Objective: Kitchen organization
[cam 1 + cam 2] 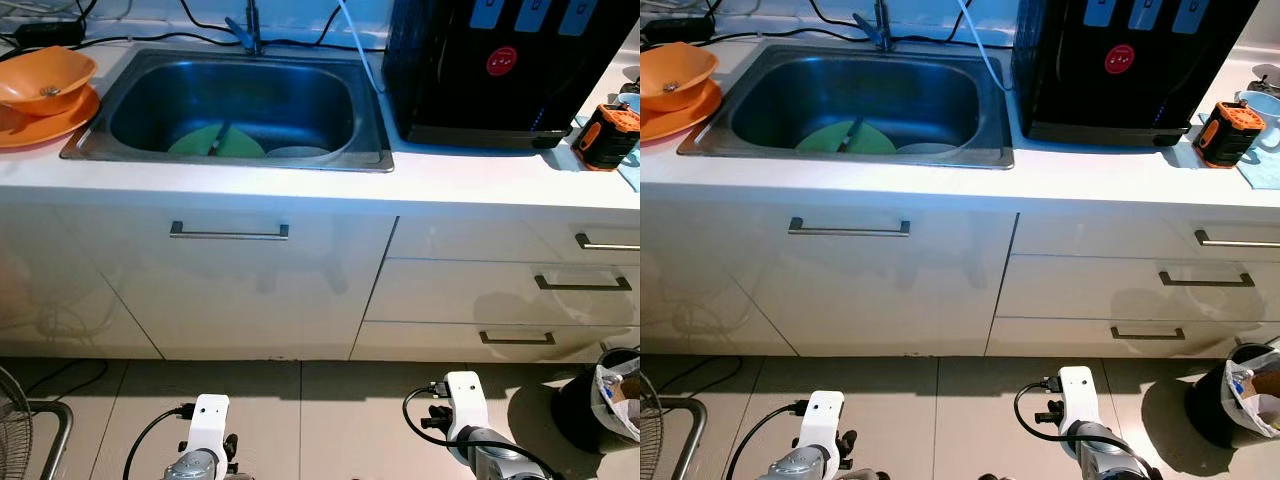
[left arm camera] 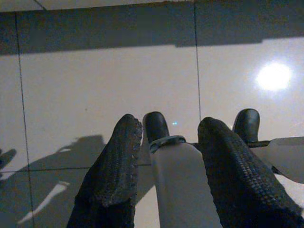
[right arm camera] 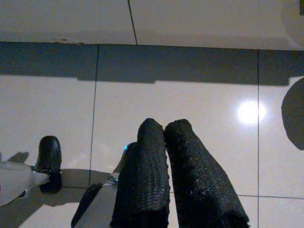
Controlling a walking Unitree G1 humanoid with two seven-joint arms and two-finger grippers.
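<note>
Left eye view: green plate (image 1: 215,141) lies in sink (image 1: 120,145), up and ahead of both idle arms. Left hand (image 2: 166,156) hangs over floor, fingers apart, empty; right hand (image 3: 166,161) likewise low, fingers together. Left arm judged nearer. Counter (image 1: 450,180) edge and cabinet front between. Orange bowl (image 1: 45,75) left of sink, black dispenser (image 1: 510,70) right.

Head cams sharp, evenly lit for me; glossy white cabinet fronts (image 1: 240,290) show soft reflections. Wrist cams dimmer: round lamp glare on pale floor tiles (image 2: 273,77) at 2 o'clock, shadow band across 12 o'clock.
</note>
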